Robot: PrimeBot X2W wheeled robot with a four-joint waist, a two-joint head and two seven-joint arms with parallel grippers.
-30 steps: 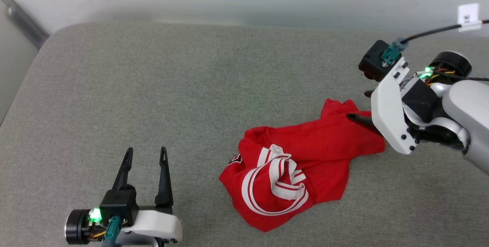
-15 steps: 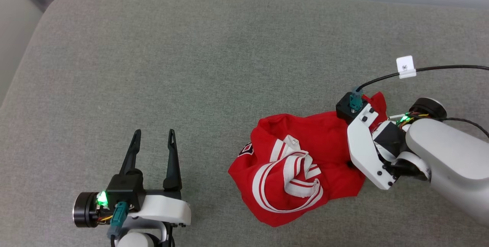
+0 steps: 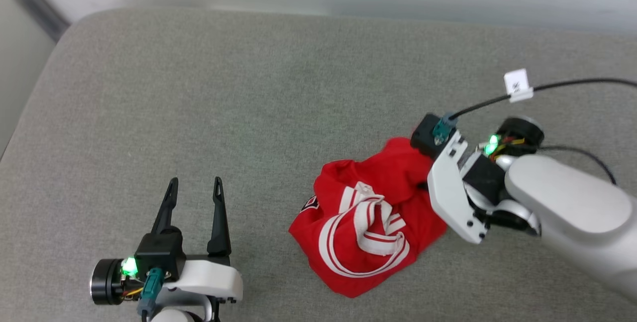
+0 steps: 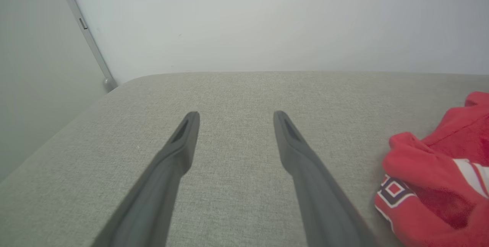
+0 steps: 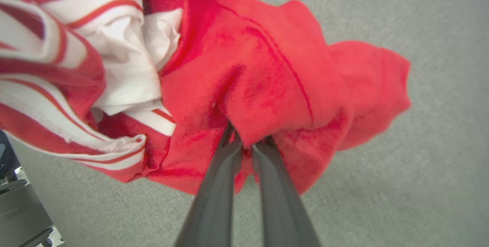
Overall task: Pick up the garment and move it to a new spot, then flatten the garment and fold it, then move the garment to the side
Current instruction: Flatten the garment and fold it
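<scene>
Grey cushion [image 3: 199, 88] carries the garment [image 3: 393, 177] — right gripper [image 5: 244, 142] clamped on a red fold (fingers [image 5: 221, 186] nearly touching); left of the garment, left gripper [image 3: 194, 182] gapes wide.

The left gripper [image 4: 235, 119] is seen from 6 o'clock, its two dark fingers [image 4: 172, 163] spread wide apart with nothing between them. They are held above a grey fabric surface [image 4: 95, 144], whose rounded far edge is met by a pale wall [image 4: 267, 18] towards 12 o'clock. A thin metal strip [image 4: 86, 33] is run down the wall at 10 o'clock to the surface's corner. At 4 o'clock the red garment [image 4: 439, 170] is bunched on the surface, cut off by the edge; a dark white-outlined mark [image 4: 391, 191] and white stripes [image 4: 471, 172] are shown on it. The garment is kept apart from the nearer finger.
</scene>
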